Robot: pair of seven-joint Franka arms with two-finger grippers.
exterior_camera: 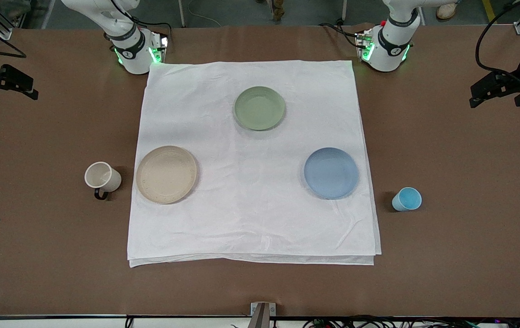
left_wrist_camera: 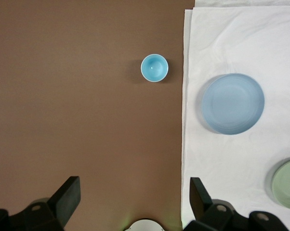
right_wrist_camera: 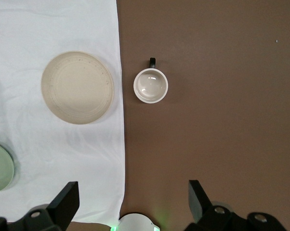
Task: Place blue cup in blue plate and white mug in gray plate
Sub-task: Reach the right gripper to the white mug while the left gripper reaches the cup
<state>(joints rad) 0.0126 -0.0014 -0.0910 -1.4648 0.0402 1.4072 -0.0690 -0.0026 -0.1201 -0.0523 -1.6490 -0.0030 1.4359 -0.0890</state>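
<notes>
The blue cup [exterior_camera: 407, 199] stands upright on the bare brown table toward the left arm's end, just off the white cloth, beside the blue plate [exterior_camera: 331, 173]. The white mug [exterior_camera: 102, 177] stands upright on bare table toward the right arm's end, beside the gray plate [exterior_camera: 166, 174], with its dark handle pointing toward the front camera. My left gripper [exterior_camera: 481, 93] is open and empty, high over the left arm's end of the table; its view shows the cup [left_wrist_camera: 154, 68] and blue plate [left_wrist_camera: 233, 103]. My right gripper [exterior_camera: 25, 86] is open and empty, high over the other end; its view shows the mug [right_wrist_camera: 151, 86] and gray plate [right_wrist_camera: 77, 87].
A white cloth [exterior_camera: 251, 218] covers the table's middle, and both task plates lie on it. A sage-green plate [exterior_camera: 259, 108] lies on it farther from the front camera than they do. The arm bases [exterior_camera: 135, 50] stand just off the cloth's corners farthest from the front camera.
</notes>
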